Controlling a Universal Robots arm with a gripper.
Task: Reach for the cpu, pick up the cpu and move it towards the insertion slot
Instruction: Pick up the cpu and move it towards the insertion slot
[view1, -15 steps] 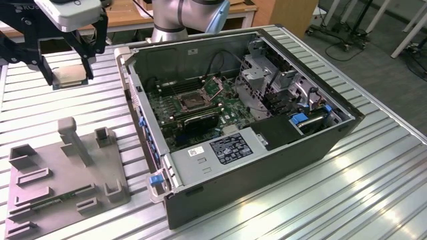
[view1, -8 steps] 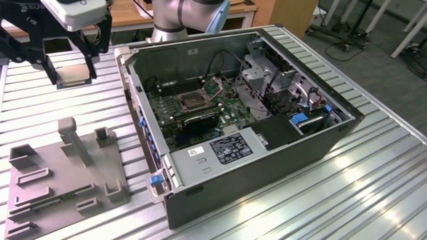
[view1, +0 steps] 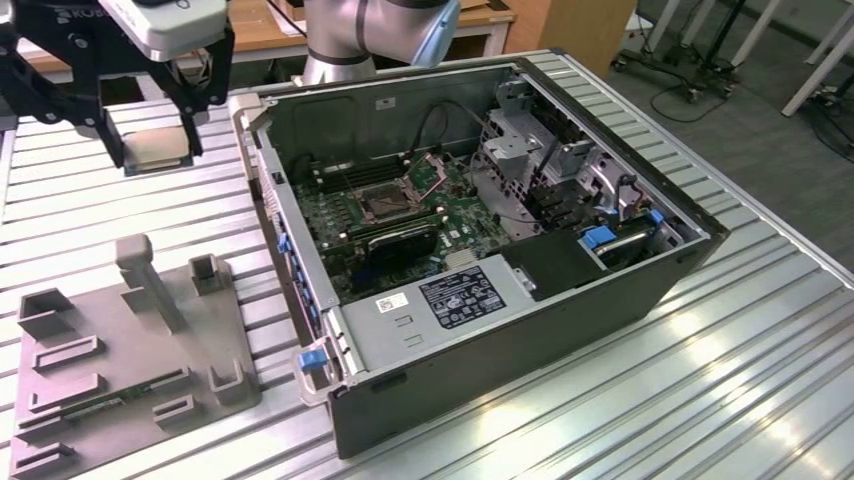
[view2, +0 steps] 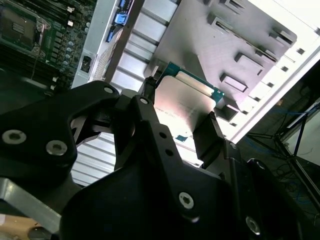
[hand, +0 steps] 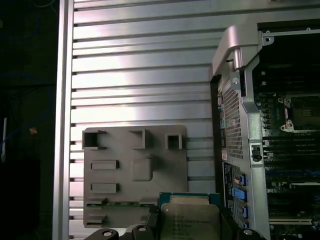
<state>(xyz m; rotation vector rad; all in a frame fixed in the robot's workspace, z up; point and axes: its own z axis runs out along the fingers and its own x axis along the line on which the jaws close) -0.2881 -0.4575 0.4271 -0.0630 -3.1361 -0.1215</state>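
Exterior view shows you the tabletop (view1: 694, 400) carrying an open computer case (view1: 521, 350), the socket (view1: 380, 205) on its board. Above the tabletop's far corner, on that view's left, the pincer (view1: 152, 149) is clenched on the chip (view1: 150, 142) by opposite edges. Likely light, stiff, delicate underneath: edges are your safest hold.

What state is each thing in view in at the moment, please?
gripper: shut on the cpu, above the table.
cpu: gripped by its edges, metal face showing.
insertion slot: empty.
computer case: side open, board exposed.
memory stick: lying in the gray fixture.
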